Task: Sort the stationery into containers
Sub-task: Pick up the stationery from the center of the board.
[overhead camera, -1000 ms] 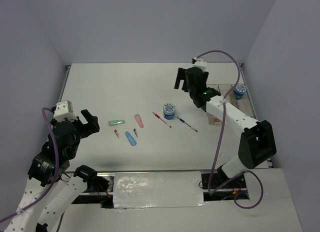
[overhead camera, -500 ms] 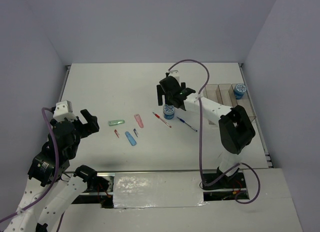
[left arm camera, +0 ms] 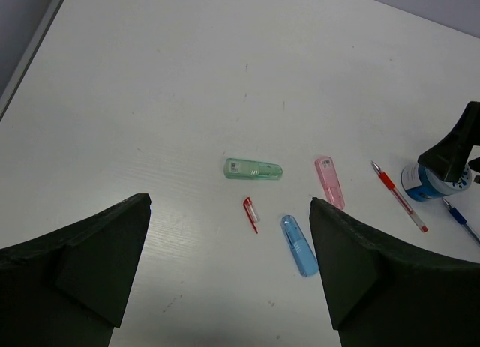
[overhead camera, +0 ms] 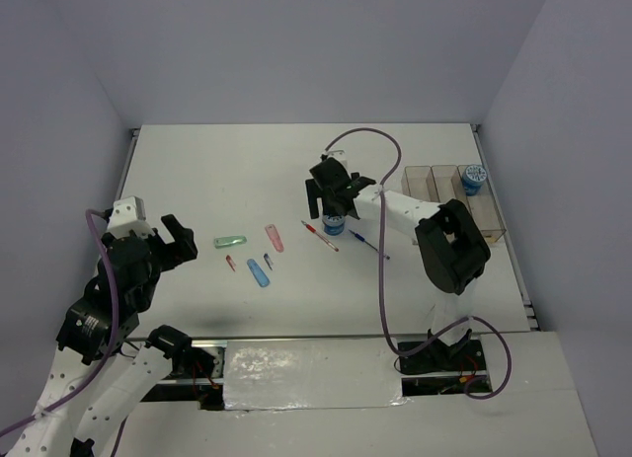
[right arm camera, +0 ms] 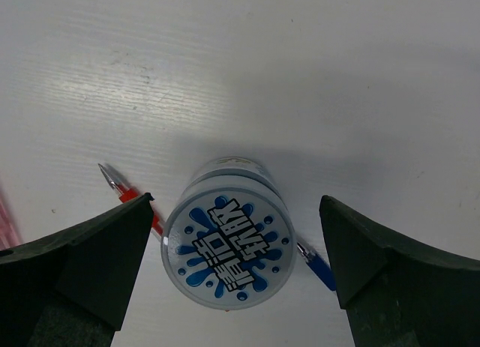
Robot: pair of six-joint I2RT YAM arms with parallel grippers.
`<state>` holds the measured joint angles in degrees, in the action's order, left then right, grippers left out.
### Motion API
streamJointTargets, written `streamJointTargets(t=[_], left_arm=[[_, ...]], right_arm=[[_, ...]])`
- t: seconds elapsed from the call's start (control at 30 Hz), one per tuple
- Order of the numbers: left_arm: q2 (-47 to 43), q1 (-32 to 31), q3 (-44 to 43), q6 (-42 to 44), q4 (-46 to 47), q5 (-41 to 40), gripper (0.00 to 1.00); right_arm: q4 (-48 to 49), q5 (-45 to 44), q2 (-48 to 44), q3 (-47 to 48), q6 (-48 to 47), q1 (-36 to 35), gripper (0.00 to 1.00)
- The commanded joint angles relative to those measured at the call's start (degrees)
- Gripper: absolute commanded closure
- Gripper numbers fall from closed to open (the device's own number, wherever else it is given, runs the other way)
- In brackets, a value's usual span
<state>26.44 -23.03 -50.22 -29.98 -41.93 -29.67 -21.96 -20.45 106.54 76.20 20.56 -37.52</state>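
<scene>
**Right arm poised over the loose roll, jaws wide**

Top external view: the right gripper (overhead camera: 332,205) hangs directly above the blue-and-white roll (overhead camera: 334,225) near the middle of the table (overhead camera: 227,171), spread wide and holding nothing. The right arm's forearm stretches leftward from a bent elbow, with the wrist turned down. A second roll (overhead camera: 475,178) already sits in the right-hand bin of the containers (overhead camera: 434,176) at the table's right edge. The red pen (overhead camera: 320,235) and blue pen (overhead camera: 369,245) lie either side of the loose roll. The left gripper (overhead camera: 178,242) is raised at the left edge on a folded arm, also wide open and empty.

Left wrist view: between the left arm's parted fingers (left arm camera: 97,264) lie the green piece (left arm camera: 253,169), pink piece (left arm camera: 329,181), blue piece (left arm camera: 299,244) and a tiny red clip (left arm camera: 251,213), all apart from one another. The roll stands at the far right of this view.

Right wrist view: the roll sits nearly centred between the two dark fingers, with a clear gap on each side. The red pen's tip shows just beside the roll on the left and the blue pen just beside it on the right.

The step in hand looks like grasping this roll. To do it well, descend straight down, keep the roll centred, and close on its round wall above pen height so that neither pen is pinched or dragged. Then lift it clear before swinging it to the bins.
</scene>
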Motion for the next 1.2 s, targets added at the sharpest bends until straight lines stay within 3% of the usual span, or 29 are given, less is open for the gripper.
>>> streamJointTargets(t=[0.0,0.13,0.27,0.43,0.47,0.5,0.53,0.8,0.93,1.17], left_arm=[[-0.24,-0.26,0.21,1.15,2.29,0.40,0.01],[-0.33,-0.26,0.21,1.15,2.21,0.49,0.01],[-0.60,-0.26,0.21,1.15,2.21,0.40,0.01],[-0.77,-0.26,0.29,1.06,2.12,0.23,0.01],[-0.68,-0.26,0.21,1.06,2.21,0.31,0.01],[-0.86,-0.26,0.21,0.97,2.21,0.23,0.01],[-0.95,-0.26,0.29,0.97,2.12,0.14,0.01],[-0.86,-0.26,0.21,0.97,2.12,0.32,0.01],[-1.30,-0.26,0.29,0.97,2.21,0.23,0.01],[-1.65,-0.26,0.29,1.32,2.47,0.84,0.01]], right_arm=[[-0.11,0.40,1.21,1.58,0.45,-0.45,0.01],[0.95,1.64,1.13,1.05,0.54,-0.45,0.07],[1.65,2.08,0.25,0.53,0.45,-0.45,0.39],[0.60,2.08,-0.37,0.88,0.71,-0.63,0.50],[0.60,2.08,-0.46,0.70,0.80,-0.54,0.62],[0.86,2.17,-0.54,0.70,0.71,-0.45,0.87],[0.51,0.95,-0.89,0.87,1.15,-0.45,1.00],[-0.71,-2.22,-4.93,5.53,-0.69,-0.36,1.00],[0.07,-3.46,-11.17,4.49,-0.17,2.09,1.00],[1.21,-10.56,-21.11,-3.16,1.24,13.51,1.00]])
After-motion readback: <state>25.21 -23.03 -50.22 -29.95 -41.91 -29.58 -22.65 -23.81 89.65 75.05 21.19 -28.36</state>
